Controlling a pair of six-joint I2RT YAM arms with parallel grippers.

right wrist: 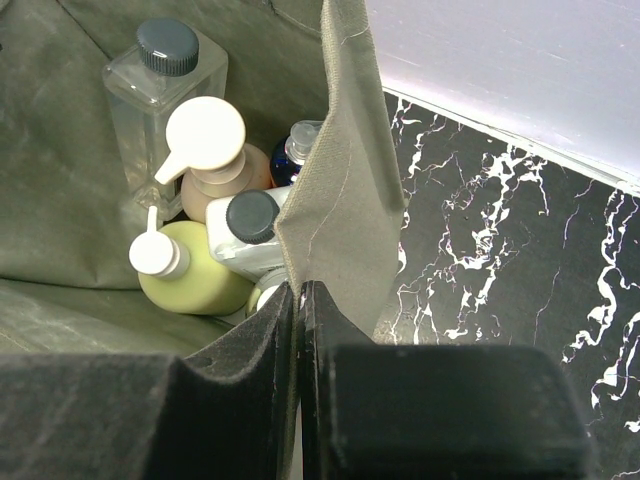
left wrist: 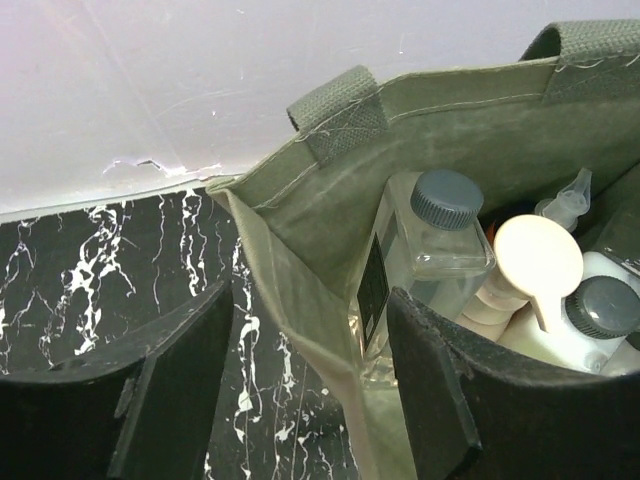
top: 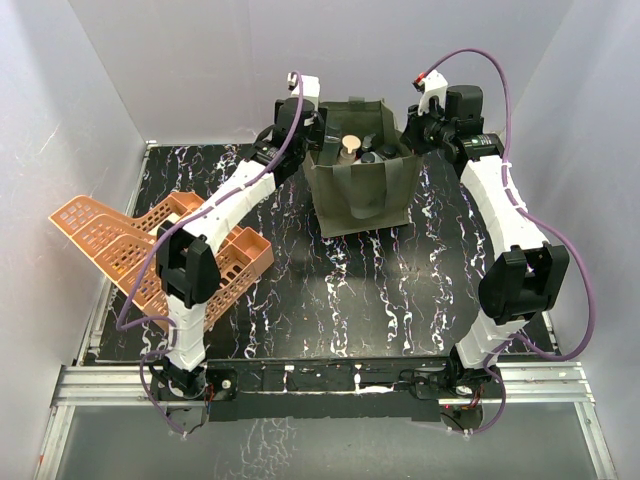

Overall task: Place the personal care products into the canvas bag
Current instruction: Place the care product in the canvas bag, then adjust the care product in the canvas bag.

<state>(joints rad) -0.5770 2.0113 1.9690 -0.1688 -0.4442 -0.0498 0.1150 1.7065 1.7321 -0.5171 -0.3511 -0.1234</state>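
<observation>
Your bag (top: 365, 200) stands near the middle of the far edge, with the bottles (right wrist: 200, 210) inside it. Your right gripper (right wrist: 300, 300) is clenched on its right wall. Your left gripper (left wrist: 310, 330) is released, its fingers (left wrist: 470, 400) astride the left wall.

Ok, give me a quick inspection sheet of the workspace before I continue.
Surface: black white-veined table.
Job's things: canvas bag upright; at least five bottles inside.
Clutter: orange baskets at the left edge, apart from the bag.
Grippers: left tool open, straddling one bag wall; right tool shut on the opposite wall.
Cables: purple cables loop off both arms.
Surroundings: white walls; nothing else seen.
</observation>
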